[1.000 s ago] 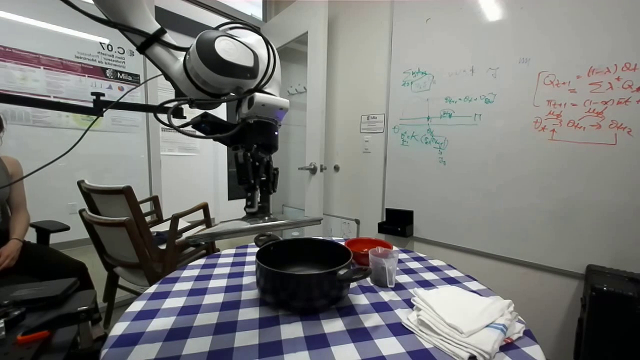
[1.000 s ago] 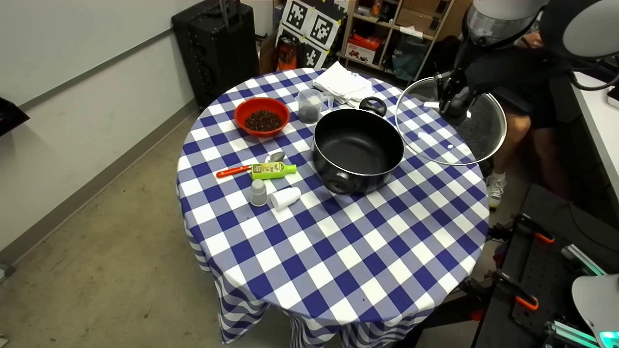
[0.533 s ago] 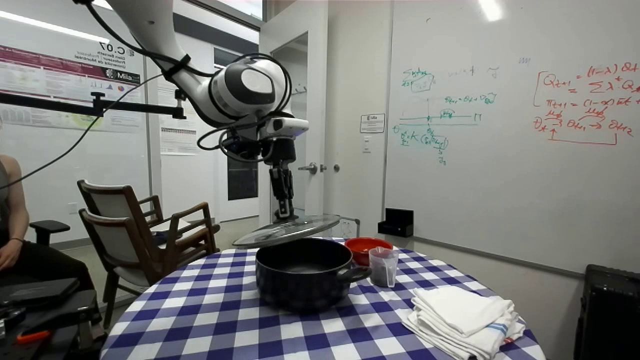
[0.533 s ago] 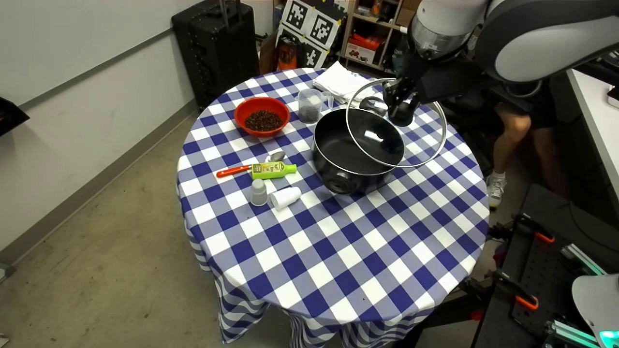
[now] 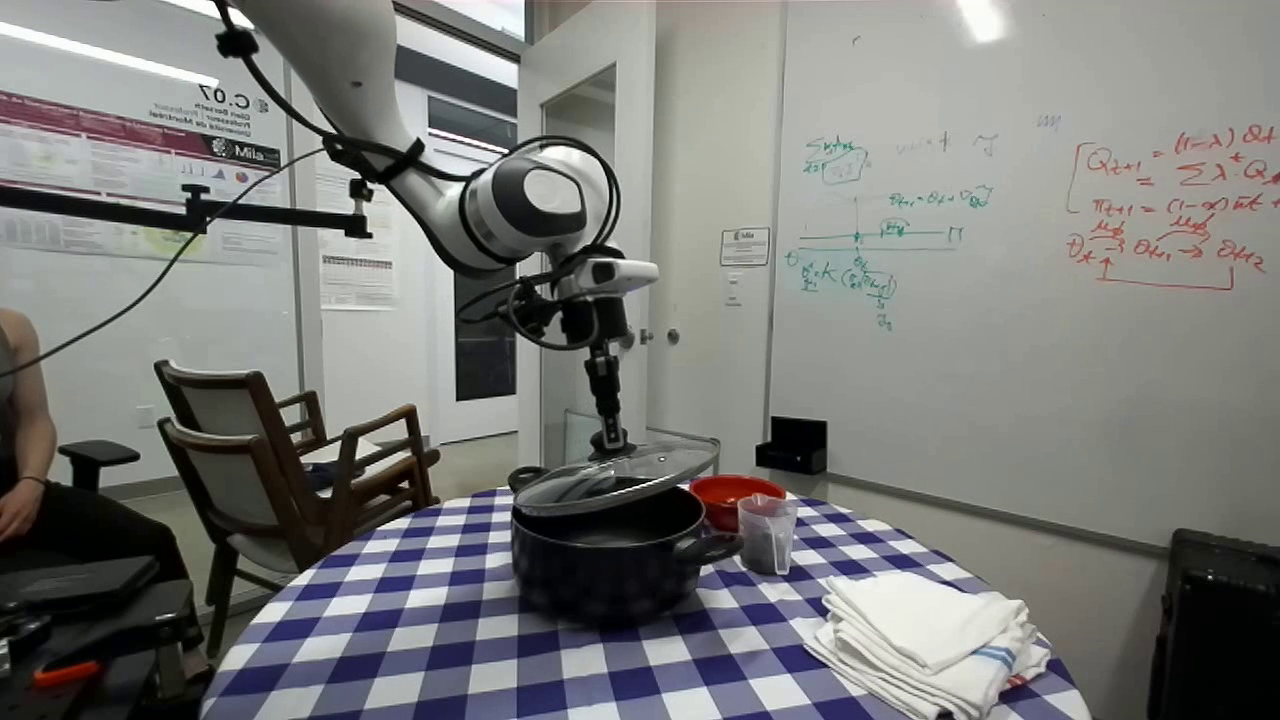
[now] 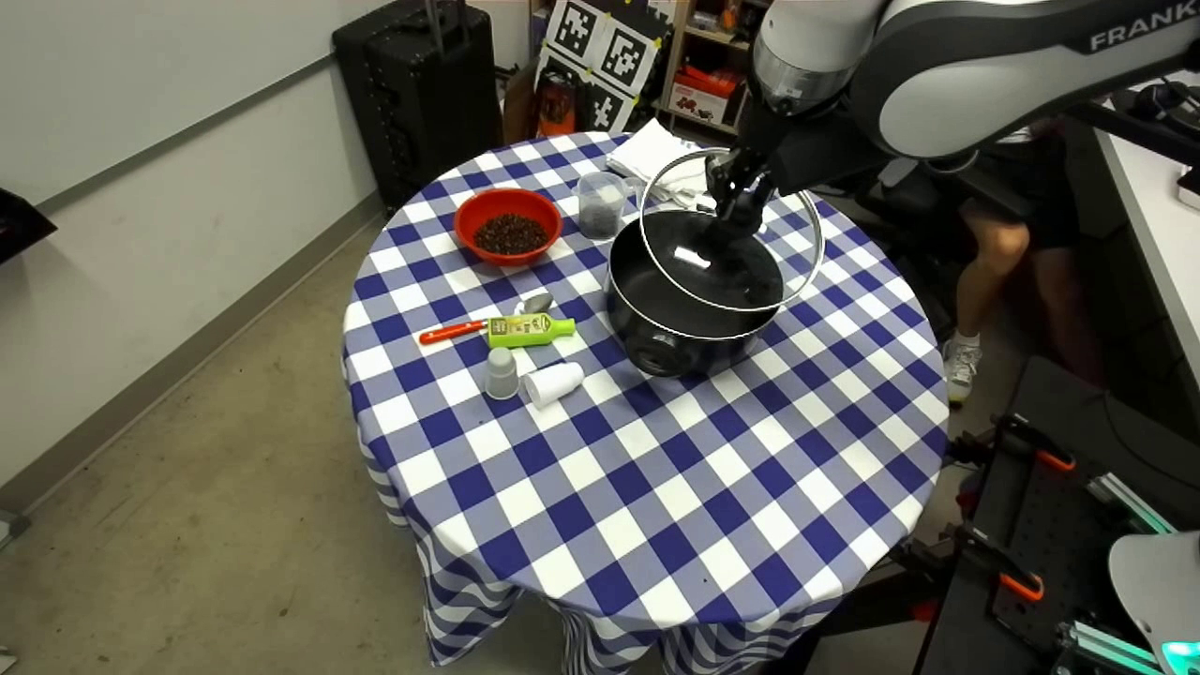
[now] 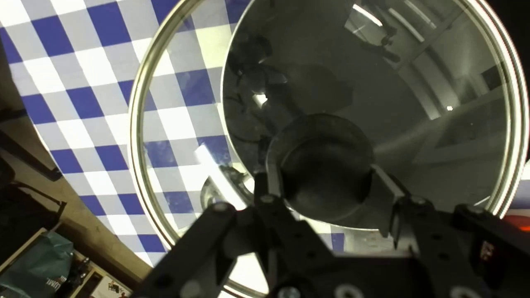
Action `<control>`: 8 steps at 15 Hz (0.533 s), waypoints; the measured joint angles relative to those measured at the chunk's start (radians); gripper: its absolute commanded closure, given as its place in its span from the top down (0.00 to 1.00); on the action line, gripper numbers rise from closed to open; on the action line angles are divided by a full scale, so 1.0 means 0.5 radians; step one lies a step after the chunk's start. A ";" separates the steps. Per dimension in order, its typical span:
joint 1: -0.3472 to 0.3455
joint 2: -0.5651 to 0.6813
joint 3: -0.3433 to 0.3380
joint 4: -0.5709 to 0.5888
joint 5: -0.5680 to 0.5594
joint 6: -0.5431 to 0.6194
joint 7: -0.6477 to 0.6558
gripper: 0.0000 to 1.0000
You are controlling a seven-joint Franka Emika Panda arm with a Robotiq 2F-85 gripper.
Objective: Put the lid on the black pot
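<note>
The see-through lid (image 5: 665, 462) is in the air over the black pot (image 5: 605, 575), tilted, with its left edge lower in that exterior view. It also shows in an exterior view (image 6: 689, 272), shifted toward the upper right of the pot (image 6: 633, 323), so part of the pot's opening is uncovered. My gripper (image 5: 612, 440) is shut on the lid's dark knob; it also shows in an exterior view (image 6: 736, 208). In the wrist view the gripper (image 7: 327, 178) has a finger on each side of the knob, and the pot shows through the lid's glass (image 7: 414, 136). Whether the lid's low edge touches the pot's rim, I cannot tell.
A red bowl (image 6: 506, 230) of dark beans, a clear measuring cup (image 6: 598, 208) and folded white towels (image 6: 666, 159) stand near the pot. A green bottle (image 6: 525, 330), a red-handled spoon (image 6: 452, 333) and two small cups (image 6: 555, 384) lie or stand nearby.
The arm has carried the lid from beside the pot to over it, and lowered it. The lid has become more tilted. The pot has not moved.
</note>
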 measured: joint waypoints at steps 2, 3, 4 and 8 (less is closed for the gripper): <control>0.004 0.033 0.000 0.055 0.015 0.000 -0.060 0.25; 0.009 0.051 0.000 0.080 0.028 0.000 -0.087 0.25; 0.017 0.069 0.000 0.099 0.043 0.001 -0.113 0.25; 0.053 0.149 0.000 0.143 0.132 0.004 -0.198 0.25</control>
